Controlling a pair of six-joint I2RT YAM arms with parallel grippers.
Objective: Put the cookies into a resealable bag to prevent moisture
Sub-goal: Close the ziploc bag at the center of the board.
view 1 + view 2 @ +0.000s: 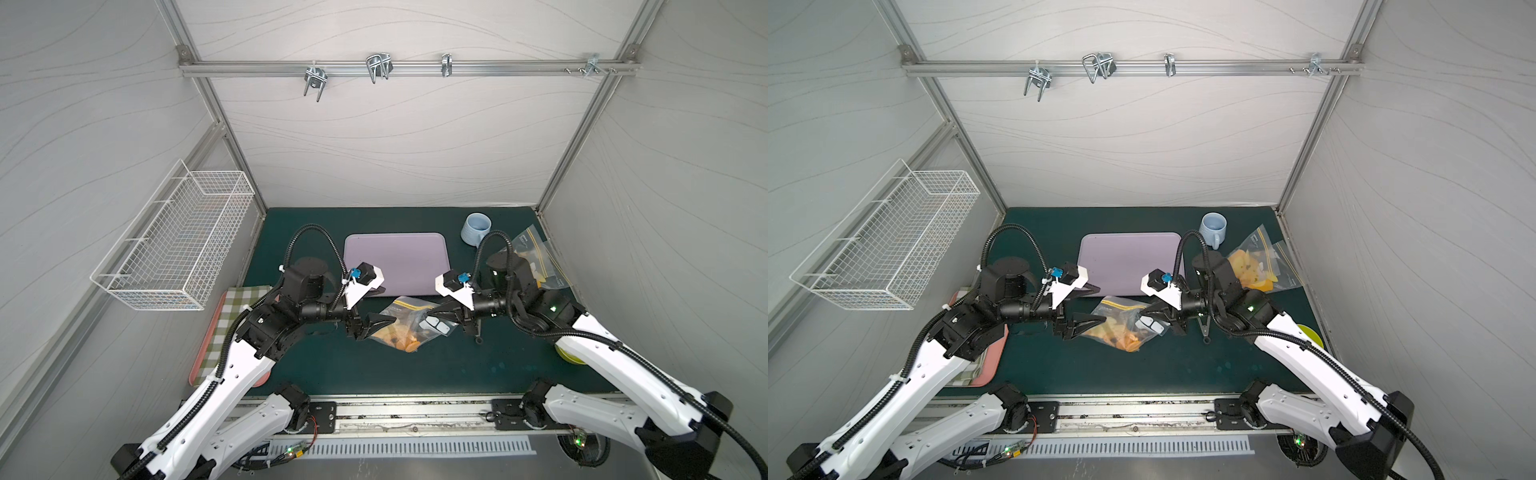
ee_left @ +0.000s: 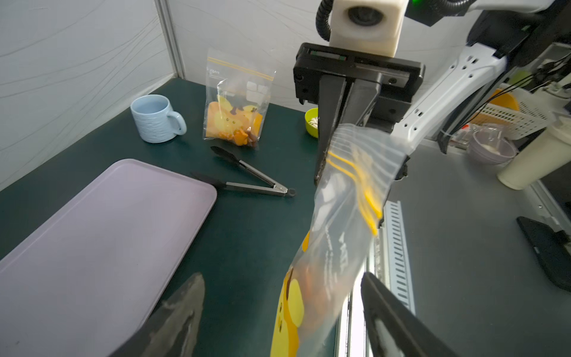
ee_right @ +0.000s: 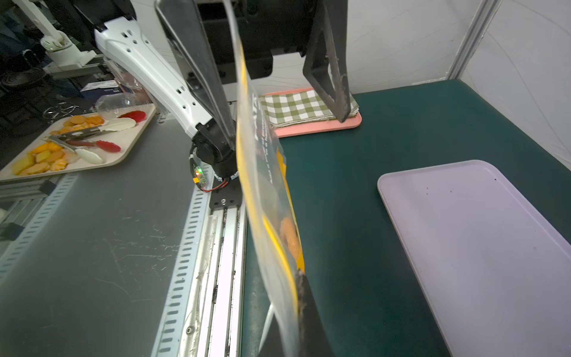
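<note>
Pinching the zip edge of the resealable bag [image 1: 409, 320], the right gripper [image 1: 441, 314] hangs it, apparently so the cookies [image 1: 405, 343] pool low; the left gripper [image 1: 389, 304] stands spread astride it, gripping nothing.

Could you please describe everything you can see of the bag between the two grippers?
The bag is clear soft plastic with yellow zip stripes, white labels and a yellow printed picture; orange cookies lie in its bottom end. The right gripper is shut on its zip end; the open left gripper straddles the other end.
</note>
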